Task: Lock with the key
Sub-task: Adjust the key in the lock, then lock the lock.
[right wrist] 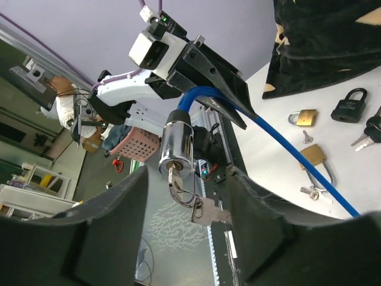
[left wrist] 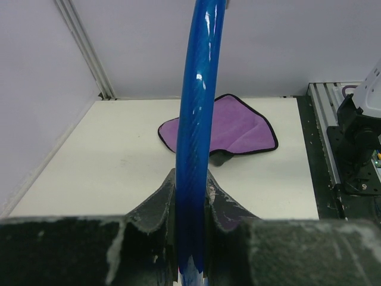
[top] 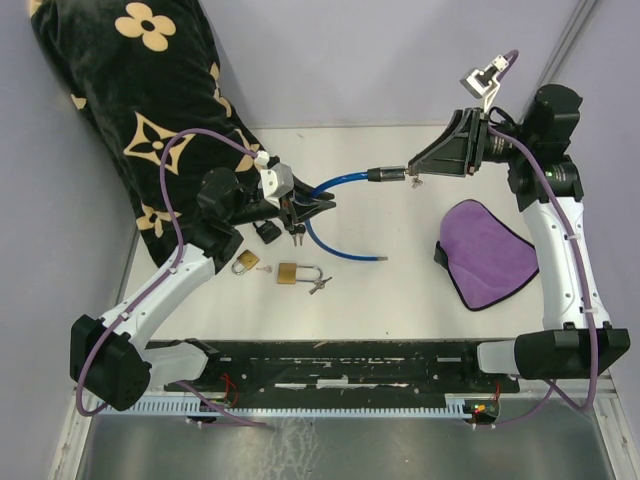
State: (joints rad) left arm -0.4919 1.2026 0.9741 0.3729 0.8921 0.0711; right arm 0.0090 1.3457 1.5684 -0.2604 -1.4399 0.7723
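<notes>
- The right claw (top: 417,177) stands apart, its fingers (right wrist: 113,232) on either side of the key (right wrist: 173,177) without touching it.
- The key sits in the lock head (right wrist: 177,146), which is held up off the desk (top: 400,300). A ring with a spare key (right wrist: 208,212) dangles below it.
- The left claw (left wrist: 190,199) is clamped on the blue cable (left wrist: 196,107) further along from the head, steadying it in the air.
- The step in hand looks like gripping the key to turn it. Close on the flat bow, not the ring, with the wrist in line with the cylinder.
- Turn gently. The left claw must hold firm, or the cable will twist instead.
- The cable's free end (top: 380,258) lies on the desk, well apart from the head, so it looks unseated.
- Padlocks (top: 290,272) and a purple cloth (top: 490,250) lie aside.
</notes>
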